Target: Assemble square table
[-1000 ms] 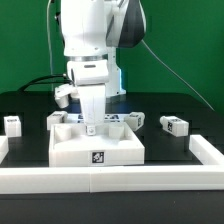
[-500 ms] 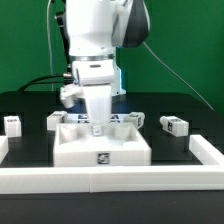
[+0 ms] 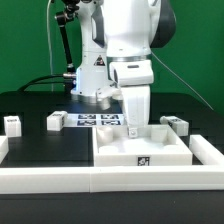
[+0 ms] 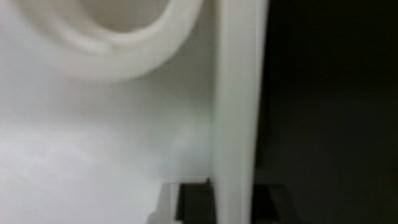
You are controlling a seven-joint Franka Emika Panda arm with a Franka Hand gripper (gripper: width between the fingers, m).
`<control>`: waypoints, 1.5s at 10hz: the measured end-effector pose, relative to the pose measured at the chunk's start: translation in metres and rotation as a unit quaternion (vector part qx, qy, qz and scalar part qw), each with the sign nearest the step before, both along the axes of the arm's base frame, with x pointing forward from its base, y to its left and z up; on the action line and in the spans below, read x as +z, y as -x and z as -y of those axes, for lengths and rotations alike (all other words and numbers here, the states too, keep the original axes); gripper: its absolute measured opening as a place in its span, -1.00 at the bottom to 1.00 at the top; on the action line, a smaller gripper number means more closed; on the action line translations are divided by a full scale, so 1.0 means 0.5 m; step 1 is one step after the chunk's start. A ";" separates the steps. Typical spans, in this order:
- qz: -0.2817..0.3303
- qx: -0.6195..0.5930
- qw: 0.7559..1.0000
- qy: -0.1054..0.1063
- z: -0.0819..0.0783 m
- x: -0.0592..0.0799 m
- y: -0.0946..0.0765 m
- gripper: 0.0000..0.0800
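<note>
white plastic, rigid and light by the look. the square table top (image 3: 142, 150) lies on the worktop (image 3: 45, 148) at the exterior view's right, against the long rail (image 3: 60, 178). the end effector (image 3: 133, 127) is closed narrow on its raised rim. surface judged slippery; the thin rim is the soundest hold. the exterior view alone shows the loose legs (image 3: 175, 124). the wrist view alone shows the rim wall (image 4: 237, 100) between the dark fingers (image 4: 191, 200), and a round socket (image 4: 116, 40).
</note>
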State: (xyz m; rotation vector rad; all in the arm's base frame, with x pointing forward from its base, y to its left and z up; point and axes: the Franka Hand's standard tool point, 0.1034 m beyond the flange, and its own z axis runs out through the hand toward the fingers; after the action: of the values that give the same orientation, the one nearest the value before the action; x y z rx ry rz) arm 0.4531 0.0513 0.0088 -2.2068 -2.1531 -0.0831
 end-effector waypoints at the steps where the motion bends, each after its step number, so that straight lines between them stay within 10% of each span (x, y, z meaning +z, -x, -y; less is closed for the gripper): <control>1: -0.001 0.006 1.000 -0.001 -0.014 -0.002 -0.016 -0.87; 6: 0.008 0.004 1.000 -0.008 -0.031 -0.005 -0.081 -0.87; 8: 0.007 0.004 1.000 -0.008 -0.030 -0.006 -0.080 -0.63; 12: 0.007 0.003 1.000 -0.008 -0.028 -0.007 -0.080 0.52; 15: 0.013 -0.014 1.000 -0.007 -0.039 0.015 -0.079 0.62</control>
State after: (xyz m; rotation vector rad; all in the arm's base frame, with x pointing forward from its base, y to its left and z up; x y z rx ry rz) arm 0.4924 0.0707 0.0163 -2.2411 -2.1269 -0.1289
